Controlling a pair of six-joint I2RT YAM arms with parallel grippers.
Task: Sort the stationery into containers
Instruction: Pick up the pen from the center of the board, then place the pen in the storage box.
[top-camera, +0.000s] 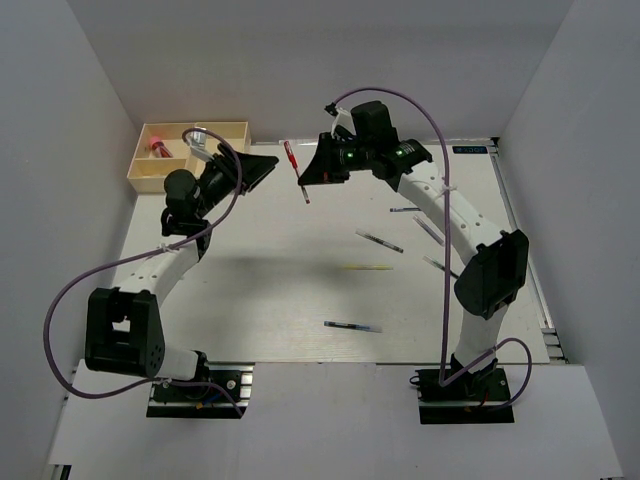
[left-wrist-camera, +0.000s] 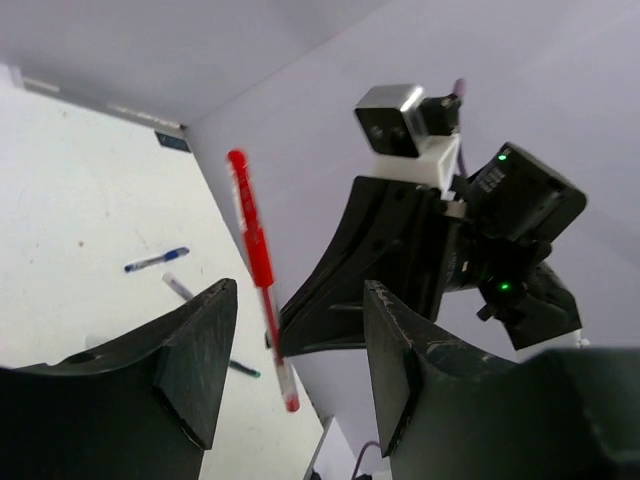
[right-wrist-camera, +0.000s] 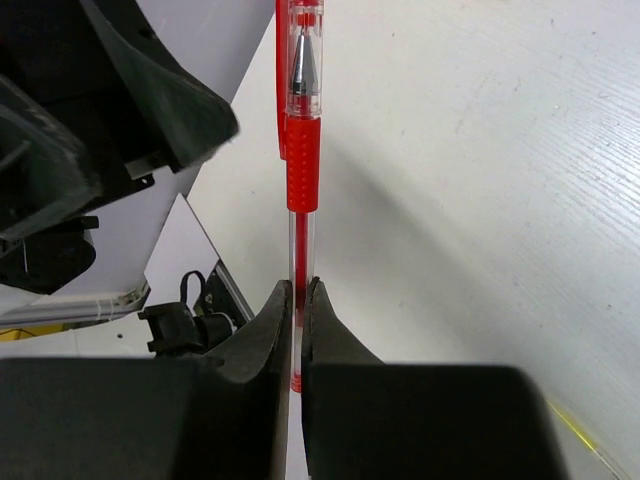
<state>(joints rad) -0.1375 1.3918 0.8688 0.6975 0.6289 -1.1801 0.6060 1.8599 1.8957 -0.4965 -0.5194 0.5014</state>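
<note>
Red pen (right-wrist-camera: 300, 150) aloft; sorting partly done, by our count.
We log the right pincer (right-wrist-camera: 298, 290) clamped tight on the pen's lower barrel, the rest of the pen jutting past its tips, clear of the bench (top-camera: 250, 290). The left pincer (left-wrist-camera: 300, 330) gapes empty just opposite. Behind the left pincer, the tray (top-camera: 240, 128) holds a pink cylinder (top-camera: 157, 146) and a tape ring (top-camera: 196, 133). Several loose pens (top-camera: 380, 240) lie unsorted beneath the right arm.

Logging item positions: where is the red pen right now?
Top view: the red pen hangs at far centre, clamped in the right pincer, just right of the open left pincer.
</note>
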